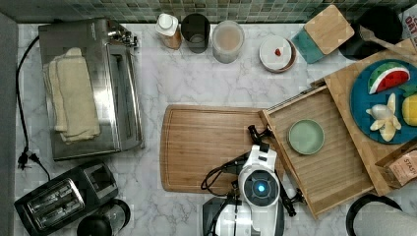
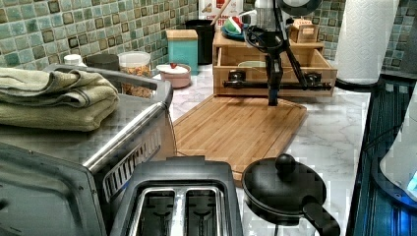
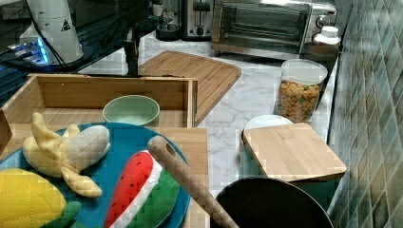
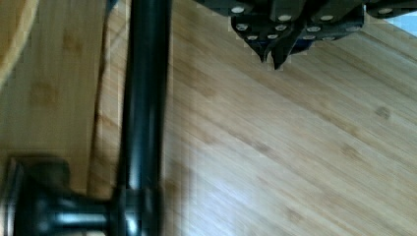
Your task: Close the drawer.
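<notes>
Jaws point(image 4: 275, 58) pressed together over the cutting board point(image 1: 206, 147), just beside the open drawer's point(image 1: 339, 162) black bar handle point(image 4: 142, 98), not touching.

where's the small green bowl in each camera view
Top view: green bowl inside the open drawer, right of the cutting board.
Left view: just its pale rim in the drawer behind the black bar handle.
Right view: centre-left, in the drawer.
Wrist view: not in it.
Shared landmark: the cutting board.
</notes>
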You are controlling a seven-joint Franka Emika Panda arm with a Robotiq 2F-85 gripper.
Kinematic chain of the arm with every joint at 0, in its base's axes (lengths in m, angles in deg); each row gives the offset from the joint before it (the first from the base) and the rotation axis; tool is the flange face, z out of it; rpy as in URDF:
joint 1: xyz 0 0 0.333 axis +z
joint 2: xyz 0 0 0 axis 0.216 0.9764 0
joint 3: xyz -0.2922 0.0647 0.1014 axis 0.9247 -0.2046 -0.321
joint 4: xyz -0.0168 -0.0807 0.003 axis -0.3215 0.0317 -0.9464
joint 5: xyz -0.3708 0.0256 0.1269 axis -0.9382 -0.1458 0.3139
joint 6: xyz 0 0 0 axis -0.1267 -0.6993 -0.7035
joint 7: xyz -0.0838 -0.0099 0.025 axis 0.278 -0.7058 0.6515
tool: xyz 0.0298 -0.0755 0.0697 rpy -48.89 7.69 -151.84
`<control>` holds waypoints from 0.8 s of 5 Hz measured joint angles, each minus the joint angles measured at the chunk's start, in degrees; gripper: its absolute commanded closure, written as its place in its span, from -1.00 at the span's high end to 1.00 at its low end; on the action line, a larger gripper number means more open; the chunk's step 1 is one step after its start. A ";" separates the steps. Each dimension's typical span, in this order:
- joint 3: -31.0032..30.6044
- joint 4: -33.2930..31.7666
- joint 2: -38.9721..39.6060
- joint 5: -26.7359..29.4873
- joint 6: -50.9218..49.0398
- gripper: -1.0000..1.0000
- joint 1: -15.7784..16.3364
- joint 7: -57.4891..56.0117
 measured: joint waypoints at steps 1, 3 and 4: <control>3.51 0.34 0.00 0.00 -0.78 -1.00 -0.17 -2.13; 7.47 1.12 0.69 0.11 -1.15 -1.00 -3.14 -12.20; 7.46 2.46 2.02 0.77 -1.20 -1.00 -3.16 -15.44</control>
